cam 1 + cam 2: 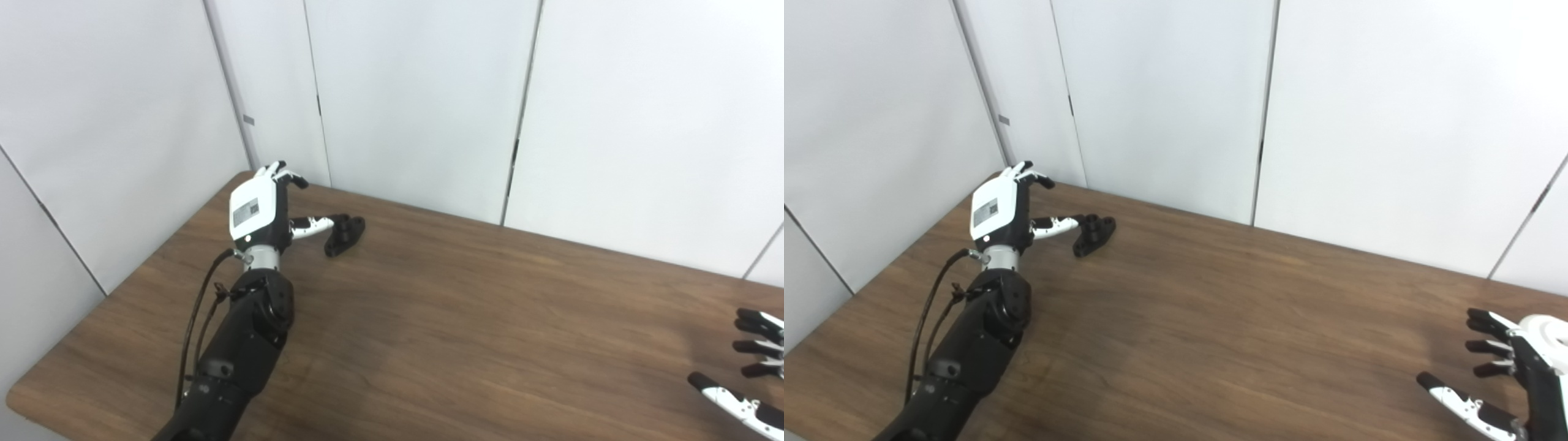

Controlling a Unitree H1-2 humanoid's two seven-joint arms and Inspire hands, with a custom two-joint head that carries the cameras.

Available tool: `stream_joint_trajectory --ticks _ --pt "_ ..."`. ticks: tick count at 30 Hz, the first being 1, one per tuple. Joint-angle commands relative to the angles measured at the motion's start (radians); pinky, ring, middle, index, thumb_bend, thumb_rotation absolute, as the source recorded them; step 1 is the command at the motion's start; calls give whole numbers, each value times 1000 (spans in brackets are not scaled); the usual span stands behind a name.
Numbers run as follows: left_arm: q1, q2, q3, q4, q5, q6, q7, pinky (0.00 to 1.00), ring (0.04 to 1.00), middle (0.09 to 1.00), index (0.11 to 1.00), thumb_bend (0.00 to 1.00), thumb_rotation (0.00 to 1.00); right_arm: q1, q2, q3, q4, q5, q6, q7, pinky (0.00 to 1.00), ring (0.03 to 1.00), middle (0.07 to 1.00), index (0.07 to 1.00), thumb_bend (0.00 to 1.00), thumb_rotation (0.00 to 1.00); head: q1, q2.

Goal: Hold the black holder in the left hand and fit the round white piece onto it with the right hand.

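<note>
Black holder point(344, 234) lies on the brown wooden surface point(429, 343) in the upper left of the frame, near the far corner by the white wall panels point(416, 92). Left hand point(263, 205) sits just left of it, fingers spread and open, gripping nothing; the thumb point(311, 225) points toward the holder and its tip looks to be touching or nearly touching it, hard to tell at this angle. Right hand point(1513, 373) is at the lower right edge of the frame, partly cut off, fingers apart over the surface, palm empty as far as visible. Round white piece: partly visible at the right edge of the right eye view, by the right hand. The two hands are well apart.
</note>
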Motion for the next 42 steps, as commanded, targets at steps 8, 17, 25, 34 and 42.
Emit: stream_joint_trajectory --ticks 8,17,25,34,42 --pt "-65 45 -38 77 -14 17 -19 794 945 914 606 1000 453 -24 -23 -8 -33 -2 -22 -1 482 653 743 749 595 214 -1 4" --pt "-90 44 -66 165 -43 27 -37 883 966 930 635 1000 509 -18 -22 -8 -45 -6 -12 3 478 649 743 748 597 241 -5 7" --pt "-108 47 -96 229 -65 15 -33 899 972 939 643 1000 528 -17 -15 -8 -53 -9 -6 6 477 643 737 745 599 216 -7 10" --pt "-110 46 -106 229 -75 8 -25 878 966 929 627 1000 503 -15 -11 -8 -59 -8 -1 11 481 649 738 744 595 211 -6 14" --pt "-123 51 -123 256 -84 -11 -12 874 960 925 617 1000 491 -10 -5 -7 -73 -13 14 15 477 654 743 746 588 193 -13 19"
